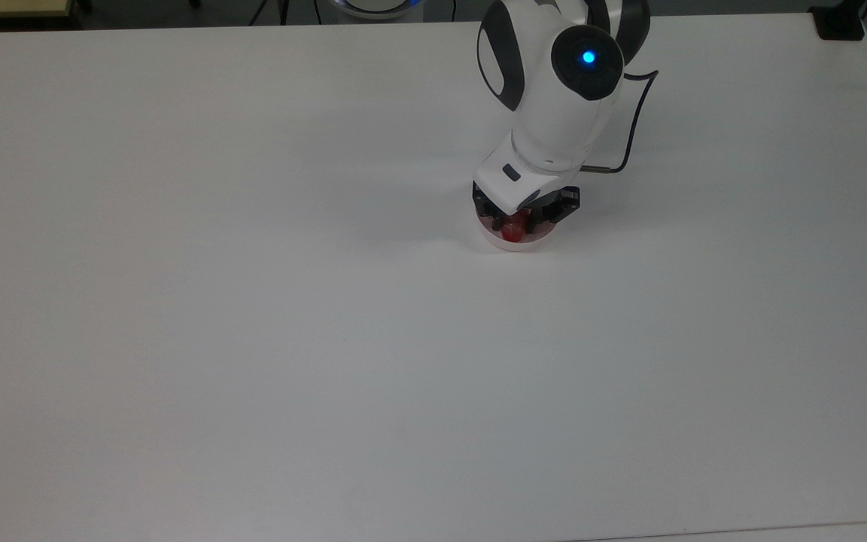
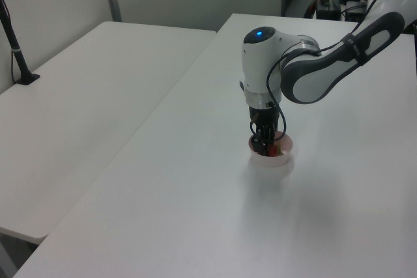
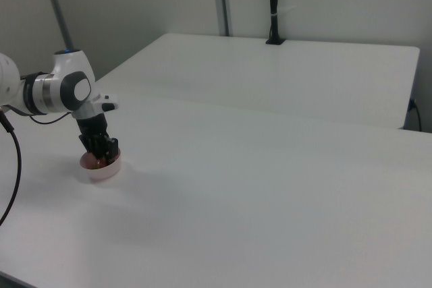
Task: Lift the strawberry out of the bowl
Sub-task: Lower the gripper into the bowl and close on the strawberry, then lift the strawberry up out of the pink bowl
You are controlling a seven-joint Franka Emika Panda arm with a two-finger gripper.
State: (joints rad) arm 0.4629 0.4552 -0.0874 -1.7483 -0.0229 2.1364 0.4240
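The pale pink bowl [image 1: 533, 242] stands on the white table [image 1: 253, 301], right of centre toward the far edge in the top view. The red strawberry [image 1: 511, 232] lies inside it, its upper half hidden under the gripper. My gripper [image 1: 515, 223] points straight down into the bowl, open, with one finger on each side of the strawberry. The left view has the gripper [image 2: 267, 150] sunk into the bowl [image 2: 284, 160]. In the right view the bowl [image 3: 102, 170] sits at the far left under the gripper [image 3: 101, 157].
A black cable [image 1: 633, 128] loops off the arm's wrist over the table. A second white table [image 2: 85, 109] lies beside this one, with a black post [image 2: 14, 43] clamped to it. A dark clamp [image 1: 840, 22] sits at the table's far right corner.
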